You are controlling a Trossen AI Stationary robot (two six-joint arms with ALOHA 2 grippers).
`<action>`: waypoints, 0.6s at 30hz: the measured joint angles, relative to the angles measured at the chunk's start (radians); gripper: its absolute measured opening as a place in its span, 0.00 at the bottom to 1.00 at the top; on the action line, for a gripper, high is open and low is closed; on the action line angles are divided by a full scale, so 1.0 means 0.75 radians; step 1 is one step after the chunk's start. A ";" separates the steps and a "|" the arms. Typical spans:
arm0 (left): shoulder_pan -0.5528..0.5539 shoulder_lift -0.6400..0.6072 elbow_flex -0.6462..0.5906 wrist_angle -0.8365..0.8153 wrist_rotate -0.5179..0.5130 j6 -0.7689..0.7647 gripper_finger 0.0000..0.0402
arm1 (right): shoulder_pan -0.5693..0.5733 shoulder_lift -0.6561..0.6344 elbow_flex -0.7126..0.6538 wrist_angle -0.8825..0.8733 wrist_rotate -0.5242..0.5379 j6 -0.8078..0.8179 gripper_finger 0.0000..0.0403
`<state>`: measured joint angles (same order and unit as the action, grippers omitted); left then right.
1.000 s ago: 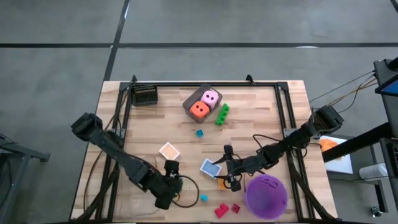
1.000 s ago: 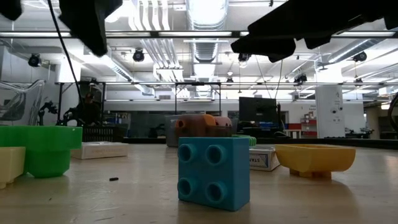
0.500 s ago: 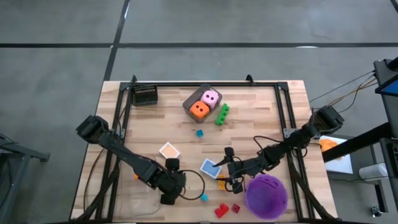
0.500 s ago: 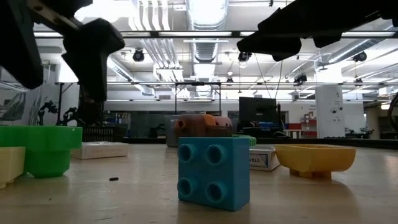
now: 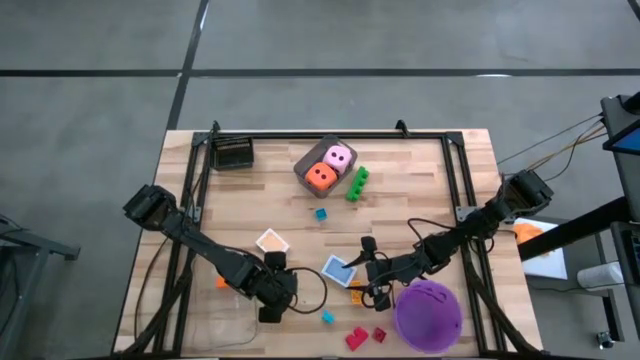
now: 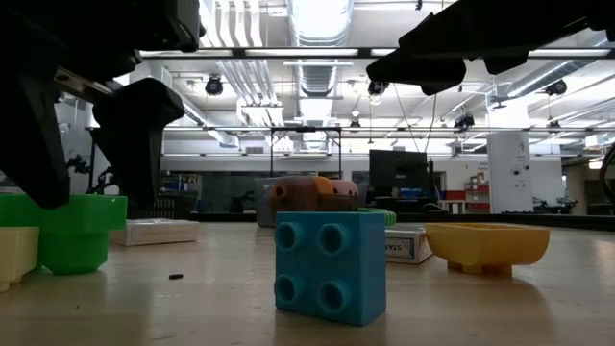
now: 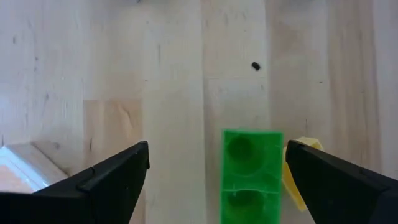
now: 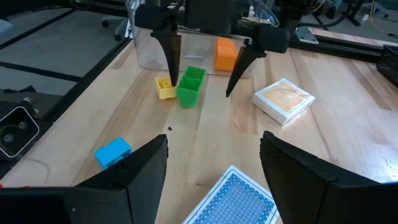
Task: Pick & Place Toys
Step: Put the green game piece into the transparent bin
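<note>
1. We see the left gripper [image 7: 214,171] low over the near-left part of the table, its two dark fingers [image 7: 102,180] spread wide with nothing between them.
2. In the left wrist view a green brick [image 7: 252,174] lies on the bare wood inside that wide gap, closer to one finger than the other, and we see no contact with either.
3. A yellow brick [image 7: 298,171] sits against the green brick's side, partly behind one finger.
4. In the right wrist view the same pair shows: green brick [image 8: 190,86] with the yellow brick [image 8: 165,88] just beside it, and the left gripper's finger tips [image 8: 173,53] pointing down on either side of them.
5. An orange brick [image 8: 226,54] stands to the left of the left gripper, near a clear plastic tray [image 8: 146,46].
6. The right gripper [image 5: 367,272] hovers over the near-right part of the table, its fingers [image 8: 134,180] held wide and empty.
7. Below it lies a blue tile [image 5: 338,269], and to its left an orange tile [image 5: 272,242].
8. A small blue brick [image 6: 330,266] sits near the table's front edge.
9. A purple bucket [image 5: 429,315] stands at the near right, with red bricks [image 5: 357,338] to its left.
10. Far across the table, an orange die [image 5: 320,177] and a pink die [image 5: 339,157] sit together, a green piece [image 5: 357,184] to their right.
</note>
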<state>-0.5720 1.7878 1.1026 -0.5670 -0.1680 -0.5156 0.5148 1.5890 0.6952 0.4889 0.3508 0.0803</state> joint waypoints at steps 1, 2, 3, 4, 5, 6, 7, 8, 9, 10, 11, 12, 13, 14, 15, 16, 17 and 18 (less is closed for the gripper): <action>0.000 0.000 -0.003 0.006 0.000 -0.007 0.95 | 0.000 0.000 0.000 0.000 0.000 0.000 0.62; 0.002 0.000 -0.005 0.009 0.000 -0.013 0.95 | 0.000 0.000 0.000 0.000 0.000 0.000 0.62; 0.004 0.000 -0.008 0.009 0.000 -0.013 0.95 | 0.000 0.000 0.000 0.000 0.000 0.000 0.62; 0.006 0.000 -0.013 0.011 0.000 -0.014 0.95 | 0.000 0.000 0.000 0.000 0.000 0.000 0.62; 0.009 0.000 -0.016 0.011 -0.001 -0.014 0.95 | 0.000 0.000 0.000 0.000 0.001 0.000 0.62; 0.011 0.000 -0.019 0.012 -0.001 -0.015 0.94 | 0.000 0.000 0.000 0.000 0.000 0.000 0.62; 0.013 0.000 -0.023 0.013 0.000 -0.017 0.92 | 0.000 0.000 0.000 0.000 0.000 0.000 0.62; 0.016 0.000 -0.025 0.013 0.001 -0.017 0.90 | 0.000 0.000 0.000 0.000 0.000 0.000 0.62; 0.016 0.000 -0.027 0.013 0.001 -0.017 0.88 | 0.000 0.000 0.000 0.000 0.000 0.000 0.62; 0.018 0.000 -0.028 0.013 0.002 -0.017 0.86 | 0.000 0.000 0.000 0.000 0.000 0.000 0.62; 0.018 0.000 -0.029 0.014 0.005 -0.016 0.83 | 0.000 0.000 0.000 0.000 0.000 0.000 0.62; 0.018 0.000 -0.030 0.013 0.006 -0.013 0.81 | 0.000 0.000 0.000 0.000 0.000 0.000 0.62; 0.018 0.000 -0.031 0.016 0.006 -0.012 0.78 | 0.000 0.000 0.000 0.000 0.001 0.000 0.62; 0.018 0.000 -0.032 0.016 0.007 -0.012 0.76 | 0.000 0.000 0.000 0.000 0.001 0.000 0.62; 0.018 0.000 -0.032 0.016 0.010 -0.011 0.73 | 0.000 0.000 0.000 0.000 0.001 0.000 0.62; 0.018 0.000 -0.032 0.016 0.013 -0.009 0.71 | 0.000 0.000 0.000 0.000 0.001 0.000 0.62; 0.018 0.000 -0.032 0.016 0.015 -0.008 0.68 | 0.000 0.000 0.000 -0.001 0.001 0.000 0.62; 0.018 0.000 -0.032 0.016 0.016 -0.008 0.66 | 0.000 0.000 0.000 -0.001 0.001 0.000 0.62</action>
<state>-0.5583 1.7878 1.0786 -0.5549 -0.1561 -0.5213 0.5148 1.5890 0.6952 0.4885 0.3511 0.0803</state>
